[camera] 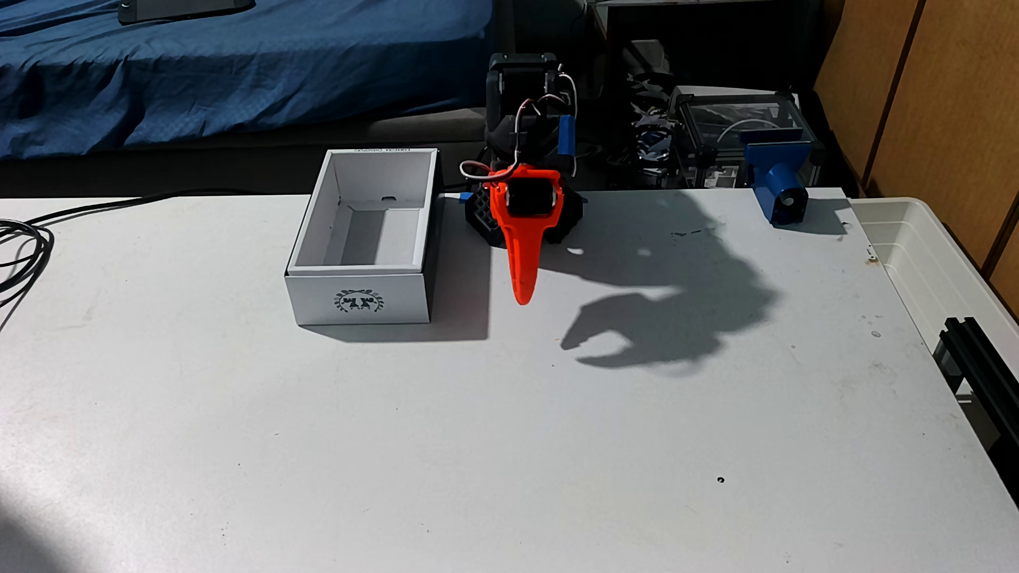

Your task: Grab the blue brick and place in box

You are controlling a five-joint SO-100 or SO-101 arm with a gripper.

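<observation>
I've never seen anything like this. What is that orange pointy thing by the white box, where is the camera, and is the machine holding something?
You are looking at a small robot arm standing at the far edge of a white table. One fixed camera takes the picture from the opposite side, raised and looking down at an angle. The orange pointed piece is the arm's end effector, the part that grasps things; it hangs tip-down above the table, and from this angle the picture does not show whether it is open or shut. Nothing can be seen in its grip. To its left in this view stands the box, white, lidless, with a dark wreath emblem on its near side; what shows of its inside is bare. At the far right corner sits a blue plastic mount, and black cables trail at the left edge.
</observation>
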